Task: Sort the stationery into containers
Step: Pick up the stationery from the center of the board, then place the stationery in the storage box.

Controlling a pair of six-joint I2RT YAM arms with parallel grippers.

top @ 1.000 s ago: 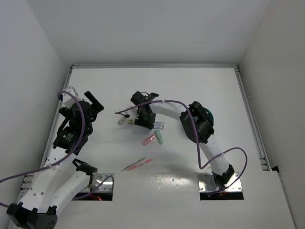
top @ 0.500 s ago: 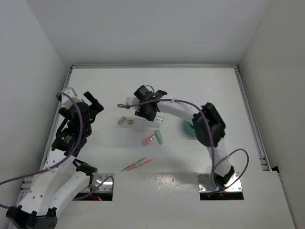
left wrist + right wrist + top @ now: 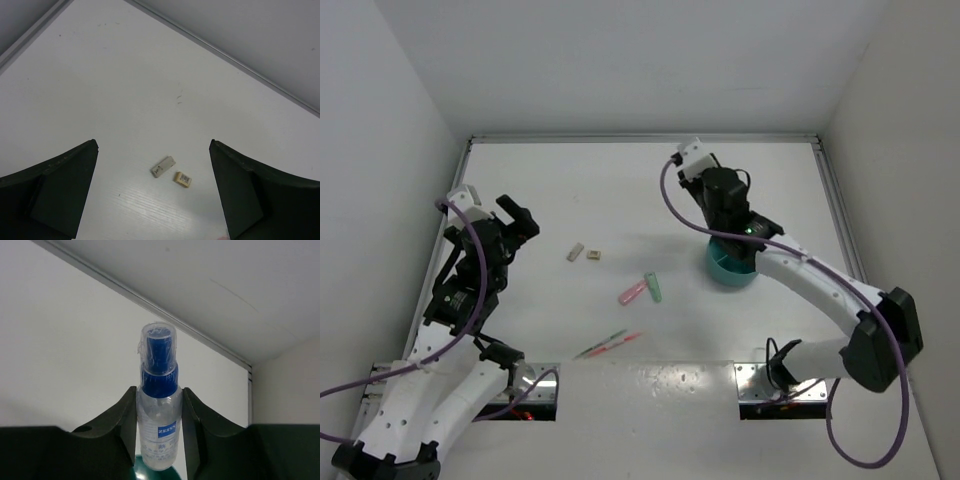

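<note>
1. Top external: right gripper (image 3: 732, 232) high up, behind teal cup (image 3: 730, 272); pink marker (image 3: 633, 292) and green marker (image 3: 653, 287) left of cup; left gripper (image 3: 518, 220) far left.
2. Left wrist: fingers spread wide, empty; pale block (image 3: 163, 166) and tan block (image 3: 183, 179) ahead.
3. Right wrist: clamped on upright blue-capped tube (image 3: 159, 405), held high.

**Two small blocks beneath a wide-spread tool**

The left tool (image 3: 152, 145) hung above the white bench (image 3: 115, 80), its dark fingers (image 3: 57, 185) set wide apart at the lower corners of the view. Between them on the bench lay a pale grey block (image 3: 163, 166) and, just beside it, a beige block (image 3: 183, 179) bearing a barcode label. The bench's far edge (image 3: 240, 65) ran diagonally behind.
</note>
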